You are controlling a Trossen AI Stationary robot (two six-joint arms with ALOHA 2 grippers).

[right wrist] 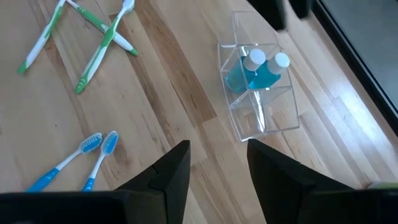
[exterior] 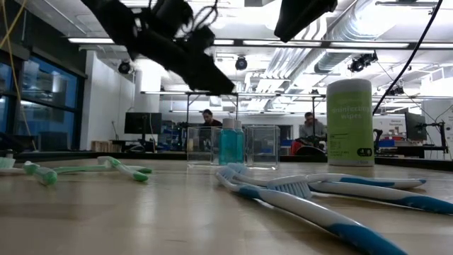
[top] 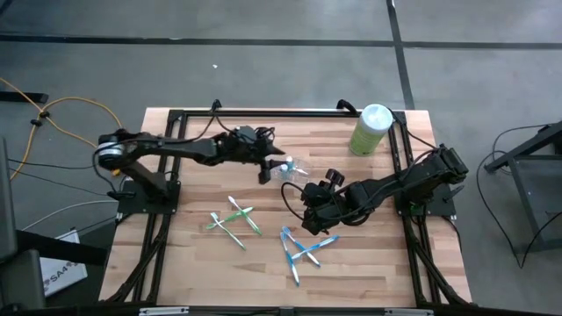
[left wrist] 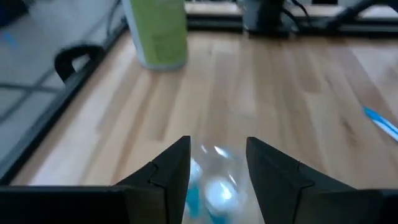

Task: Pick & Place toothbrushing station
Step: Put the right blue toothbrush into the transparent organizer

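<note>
Toothbrushing station holder (right wrist: 258,87) is standing mid-table, holding two blue bottles (right wrist: 254,71); left gripper (top: 266,170) is hovering over it, jaws apart, while right gripper (top: 309,204) is waiting nearby, jaws parted and empty.

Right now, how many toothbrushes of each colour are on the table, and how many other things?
Green toothbrushes: 3
Blue toothbrushes: 3
Little blue bottles: 2
Clear holder: 1
Green canister: 1
Total: 10
</note>
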